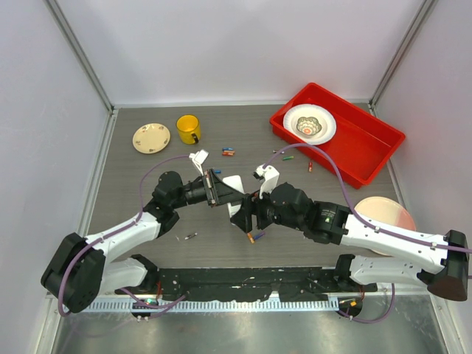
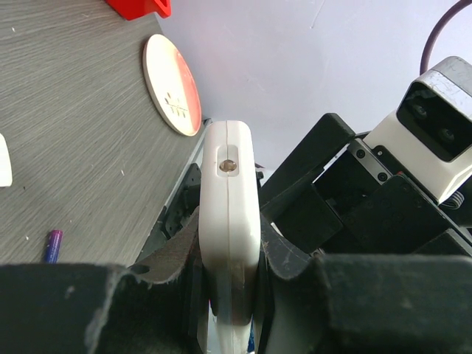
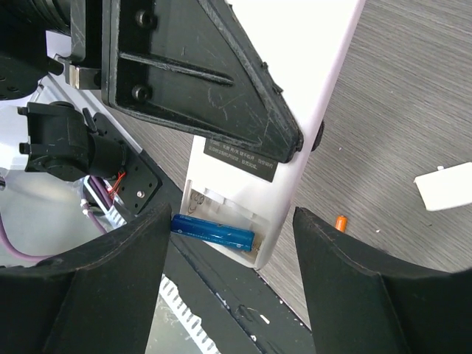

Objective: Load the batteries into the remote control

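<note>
Because the battery bay must face the working arm, the left tool [image 2: 230, 269] is pressed together on the slim flat white plastic remote control [image 3: 306, 66]. It clamps the two broad faces and holds the remote control clear of the grey wood-grain table [image 3: 413, 88], about mid-table between the two arms. The open bay at the lower end is turned toward the right wrist camera.

One blue cylindrical battery [image 3: 212, 230] lies in the bay along its outer edge; whether it is fully seated cannot be told. The slot beside it appears unfilled.

The right tool [image 3: 230, 217] is spread, its fingers standing either side of the bay end and pinching nothing. In my judgement it is placed to press or steady the blue battery.

A small white rectangular piece [image 3: 446, 188], probably the bay cover, lies on the table apart from the remote control, out of the way. Loose cells also lie on the table: a small orange battery [image 3: 340, 222] near the bay end and a purple battery [image 2: 51, 245].

Judgement: loading is part done, and at least one more cell is needed.
</note>
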`<state>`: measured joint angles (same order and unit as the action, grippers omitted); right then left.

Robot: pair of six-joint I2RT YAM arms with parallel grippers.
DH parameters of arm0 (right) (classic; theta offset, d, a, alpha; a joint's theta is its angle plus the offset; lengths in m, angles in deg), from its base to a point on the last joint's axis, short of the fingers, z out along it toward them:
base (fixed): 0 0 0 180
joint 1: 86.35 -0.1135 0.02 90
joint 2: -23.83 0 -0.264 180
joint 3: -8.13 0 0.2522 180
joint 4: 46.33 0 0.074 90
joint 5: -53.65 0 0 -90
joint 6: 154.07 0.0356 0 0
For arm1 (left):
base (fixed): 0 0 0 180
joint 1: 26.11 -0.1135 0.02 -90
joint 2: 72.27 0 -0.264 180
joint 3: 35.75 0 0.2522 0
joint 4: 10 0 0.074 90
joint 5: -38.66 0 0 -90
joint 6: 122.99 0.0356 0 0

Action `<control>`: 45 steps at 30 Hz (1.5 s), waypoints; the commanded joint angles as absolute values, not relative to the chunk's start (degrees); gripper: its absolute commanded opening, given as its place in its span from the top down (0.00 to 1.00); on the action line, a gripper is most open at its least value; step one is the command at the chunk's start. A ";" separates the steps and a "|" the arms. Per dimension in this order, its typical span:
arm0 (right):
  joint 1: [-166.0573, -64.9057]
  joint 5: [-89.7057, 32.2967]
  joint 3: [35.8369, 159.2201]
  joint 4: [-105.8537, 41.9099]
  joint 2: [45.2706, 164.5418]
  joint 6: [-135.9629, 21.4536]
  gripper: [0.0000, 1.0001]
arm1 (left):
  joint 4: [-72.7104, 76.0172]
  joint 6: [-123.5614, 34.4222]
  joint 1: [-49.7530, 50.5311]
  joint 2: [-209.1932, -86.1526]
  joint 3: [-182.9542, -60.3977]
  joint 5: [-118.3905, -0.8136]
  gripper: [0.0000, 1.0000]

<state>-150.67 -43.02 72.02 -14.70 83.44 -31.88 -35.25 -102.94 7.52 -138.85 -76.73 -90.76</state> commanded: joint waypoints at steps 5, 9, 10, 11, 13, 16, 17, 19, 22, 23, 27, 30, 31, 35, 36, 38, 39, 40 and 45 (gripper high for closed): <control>-149.72 -43.64 71.12 -15.25 82.63 -31.46 0.33 | -38.52 -102.86 7.46 -136.69 -78.60 -90.89 1.00; -149.37 -43.64 70.76 -15.43 82.36 -31.20 0.38 | -38.61 -102.78 7.46 -136.69 -78.60 -90.80 1.00; -149.37 -43.64 70.59 -15.52 82.19 -31.02 0.39 | -38.61 -102.78 7.46 -136.60 -78.60 -90.80 1.00; -149.20 -43.55 70.50 -15.52 82.18 -30.94 0.41 | -38.61 -102.78 7.46 -136.60 -78.51 -90.72 1.00; -149.11 -43.55 70.24 -15.60 82.01 -30.85 0.43 | -38.61 -102.78 7.46 -136.43 -78.60 -90.63 1.00; -149.02 -43.64 70.15 -15.60 81.92 -30.76 0.48 | -38.52 -102.78 7.46 -136.25 -78.60 -90.45 1.00; -149.02 -43.55 69.97 -15.69 81.92 -30.67 0.50 | -38.52 -102.78 7.46 -136.08 -78.60 -90.28 1.00; -148.93 -43.55 69.80 -15.61 81.92 -30.76 0.52 | -38.34 -102.78 7.46 -135.81 -78.60 -90.28 1.00; -148.84 -43.38 69.45 -15.87 81.75 -30.58 0.57 | -38.34 -102.78 7.46 -135.81 -78.51 -90.10 1.00; -148.84 -43.38 69.36 -15.96 81.83 -30.41 0.59 | -38.34 -102.78 7.46 -135.81 -78.51 -90.01 1.00; -148.67 -43.02 68.83 -16.39 82.10 -30.14 0.65 | -38.52 -102.77 7.46 -135.72 -78.60 -89.75 1.00; -148.67 -42.67 68.48 -16.48 82.27 -30.14 0.70 | -38.52 -102.78 7.46 -135.72 -78.60 -89.66 1.00; -148.67 -42.33 68.48 -16.57 82.36 -30.14 0.73 | -38.52 -102.78 7.46 -135.64 -78.60 -89.75 1.00; -148.67 -41.10 68.56 -16.05 82.97 -30.76 0.79 | -38.52 -102.78 7.46 -135.55 -79.04 -89.84 1.00; -148.67 -41.00 68.65 -15.78 82.98 -30.93 0.80 | -38.52 -102.78 7.38 -135.64 -79.30 -89.92 1.00; -148.67 -40.31 68.83 -15.08 83.24 -31.28 0.83 | -38.52 -102.78 7.38 -135.55 -79.48 -90.10 1.00; -148.67 -40.04 68.91 -14.82 83.24 -31.29 0.84 | -38.52 -102.78 7.29 -135.55 -79.56 -90.10 1.00; -148.67 -39.78 69.00 -14.38 83.41 -31.55 0.86 | -38.43 -102.78 7.20 -135.55 -79.74 -90.10 1.00; -148.67 -38.19 69.44 -12.27 84.64 -31.99 0.99 | -38.78 -103.21 6.15 -135.81 -80.27 -90.80 1.00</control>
<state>-148.77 -40.49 69.44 -18.33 83.02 -29.66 -34.31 -101.52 7.17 -137.98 -76.73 -88.51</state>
